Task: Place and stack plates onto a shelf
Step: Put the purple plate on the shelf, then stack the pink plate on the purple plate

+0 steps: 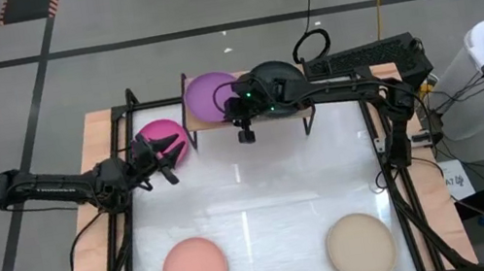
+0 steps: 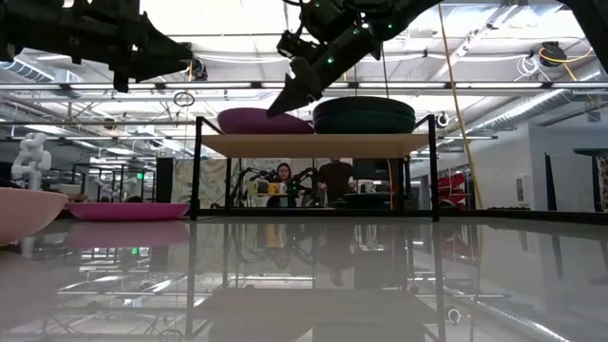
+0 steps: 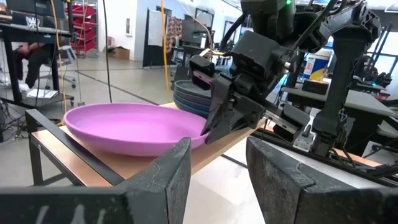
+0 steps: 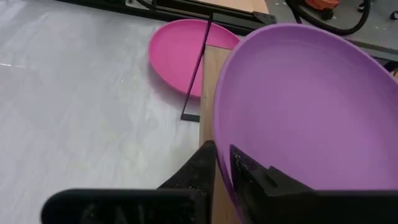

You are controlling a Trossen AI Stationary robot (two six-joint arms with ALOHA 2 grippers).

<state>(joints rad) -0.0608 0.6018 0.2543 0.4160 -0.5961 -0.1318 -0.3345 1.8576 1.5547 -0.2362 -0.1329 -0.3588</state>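
- Right gripper (image 1: 240, 109), upper centre of the high view, pinches the purple plate's (image 1: 210, 95) rim on the shelf (image 1: 270, 117).
- Left gripper (image 1: 169, 154), fingers spread, hovers over the magenta plate (image 1: 159, 135) at left.

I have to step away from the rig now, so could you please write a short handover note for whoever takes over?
Right gripper: pinching the rim of the purple plate, which sits on the shelf beside the dark plate stack.
Left gripper: open, empty, over the magenta plate on the table beside the shelf.
Done: dark stack and purple plate on the shelf.
Left: magenta, salmon plate and beige plate, both at the table's near edge.
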